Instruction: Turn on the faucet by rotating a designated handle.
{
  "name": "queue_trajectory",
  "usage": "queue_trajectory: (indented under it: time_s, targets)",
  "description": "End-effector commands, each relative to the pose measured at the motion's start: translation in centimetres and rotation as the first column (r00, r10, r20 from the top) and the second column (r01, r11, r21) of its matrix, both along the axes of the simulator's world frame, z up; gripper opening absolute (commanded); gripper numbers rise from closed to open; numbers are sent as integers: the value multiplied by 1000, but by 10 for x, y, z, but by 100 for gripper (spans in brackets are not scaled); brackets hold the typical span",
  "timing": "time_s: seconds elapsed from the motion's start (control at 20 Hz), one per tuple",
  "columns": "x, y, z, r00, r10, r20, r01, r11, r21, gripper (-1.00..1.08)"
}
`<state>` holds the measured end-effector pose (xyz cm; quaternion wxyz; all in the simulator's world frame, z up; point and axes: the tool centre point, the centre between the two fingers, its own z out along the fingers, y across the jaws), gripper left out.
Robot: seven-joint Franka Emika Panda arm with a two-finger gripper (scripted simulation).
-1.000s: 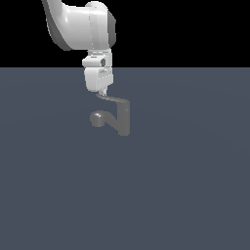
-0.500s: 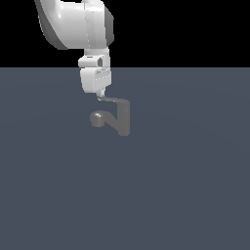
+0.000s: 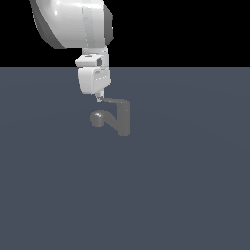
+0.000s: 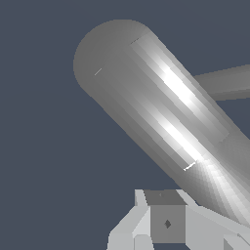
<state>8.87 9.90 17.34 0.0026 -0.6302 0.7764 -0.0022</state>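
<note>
The small grey faucet (image 3: 124,119) stands on the dark floor in the exterior view. Its spout ends in a rounded head (image 3: 97,117) toward the exterior view's left. The handle (image 3: 113,101), a thin blade, projects from the top of the upright body toward the exterior view's left. My gripper (image 3: 98,99) hangs straight down from the white arm, its fingertips together at the handle's free end and holding nothing. In the wrist view a thick grey part of the faucet (image 4: 161,112) fills the frame, right beside my fingers (image 4: 166,223).
The flat dark grey floor (image 3: 185,195) spreads all round the faucet with nothing else on it. The bulky white arm (image 3: 73,24) hangs over the faucet from the exterior view's upper left.
My gripper has shifted a little toward the exterior view's left, and the handle's free end has moved slightly lower in that view. The spout and the upright body have stayed put.
</note>
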Motion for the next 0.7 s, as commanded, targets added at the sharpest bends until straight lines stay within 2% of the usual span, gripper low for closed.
queue_trajectory:
  time_s: [0.0, 0.65]
  targets:
    - [-8, -6, -1, 1000, -4, -4, 4, 1000, -2, -100]
    - [-44, -17, 0, 1000, -1, -6, 1, 1000, -1, -100]
